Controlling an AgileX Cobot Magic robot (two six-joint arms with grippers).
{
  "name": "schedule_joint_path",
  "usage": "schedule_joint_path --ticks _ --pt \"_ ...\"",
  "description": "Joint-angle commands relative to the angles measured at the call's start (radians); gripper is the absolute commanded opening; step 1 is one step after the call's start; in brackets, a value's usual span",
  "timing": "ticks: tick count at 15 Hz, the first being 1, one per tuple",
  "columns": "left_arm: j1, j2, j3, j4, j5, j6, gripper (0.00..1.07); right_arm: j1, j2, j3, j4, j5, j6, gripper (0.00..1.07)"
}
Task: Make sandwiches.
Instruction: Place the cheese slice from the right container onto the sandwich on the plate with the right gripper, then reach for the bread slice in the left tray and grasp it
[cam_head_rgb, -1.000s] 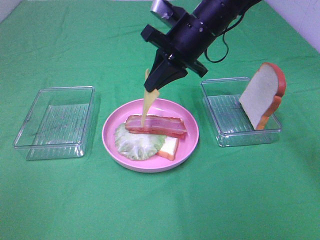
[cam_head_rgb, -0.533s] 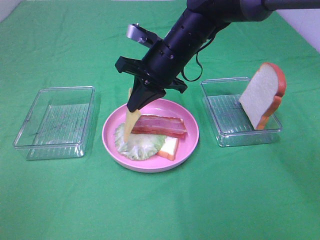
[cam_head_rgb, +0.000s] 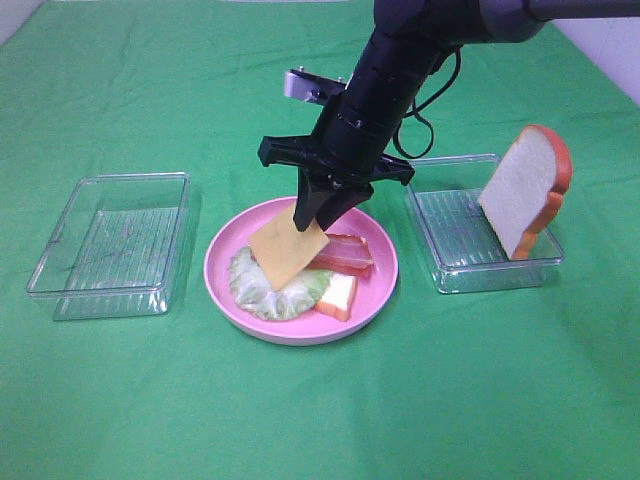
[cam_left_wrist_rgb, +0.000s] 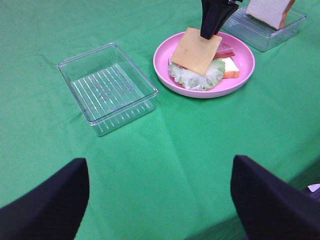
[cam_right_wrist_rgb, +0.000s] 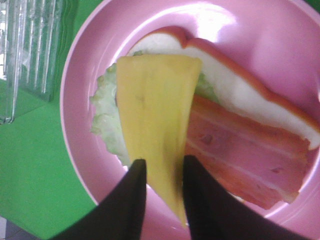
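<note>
On the pink plate (cam_head_rgb: 222, 262) lies a partial sandwich: a bread slice (cam_head_rgb: 338, 294), a pale green lettuce leaf (cam_head_rgb: 268, 295) and bacon strips (cam_head_rgb: 345, 252). My right gripper (cam_head_rgb: 316, 214) is opening to let go of a yellow cheese slice (cam_head_rgb: 286, 250) that lies tilted over the lettuce and bacon. The wrist view shows the cheese (cam_right_wrist_rgb: 156, 115) lying on the lettuce and bacon (cam_right_wrist_rgb: 235, 90). A second bread slice (cam_head_rgb: 527, 188) leans upright in the right clear tray (cam_head_rgb: 450, 270). My left gripper (cam_left_wrist_rgb: 160, 200) is open, high over the cloth, far from the plate (cam_left_wrist_rgb: 245, 70).
An empty clear tray (cam_head_rgb: 110, 242) stands left of the plate; it also shows in the left wrist view (cam_left_wrist_rgb: 107, 87). Green cloth covers the table. The table's front edge shows near the left gripper (cam_left_wrist_rgb: 300, 175).
My right gripper has moved down and turned over the plate. The cheese went from hanging edge-on at the lettuce's left to lying flat-faced and tilted over lettuce and bacon.
</note>
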Motion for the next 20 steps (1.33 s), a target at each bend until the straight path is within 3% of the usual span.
schedule_joint_path --ticks 1,3,7,12,17,18,20 --pt "0.001 -0.008 0.004 0.002 -0.007 0.000 0.75 0.003 -0.002 0.006 -0.069 -0.001 0.042 0.64" --pt "0.001 -0.008 0.004 0.002 -0.007 0.000 0.75 0.003 -0.007 0.004 -0.120 0.004 0.077 0.70" --pt "0.001 -0.008 0.004 0.002 -0.007 -0.001 0.75 0.001 -0.100 0.002 -0.281 0.014 0.122 0.70" --pt "0.001 -0.008 0.004 0.002 -0.007 -0.001 0.75 -0.073 -0.264 0.002 -0.369 0.088 0.121 0.70" --pt "0.001 -0.008 0.004 0.002 -0.007 -0.001 0.75 -0.254 -0.351 0.002 -0.422 0.179 0.117 0.70" --pt "0.001 -0.008 0.004 0.002 -0.007 -0.001 0.75 -0.323 -0.339 0.005 -0.422 0.219 0.106 0.70" --pt "0.001 -0.008 0.004 0.002 -0.007 -0.001 0.75 -0.364 -0.331 0.005 -0.415 0.227 0.098 0.70"
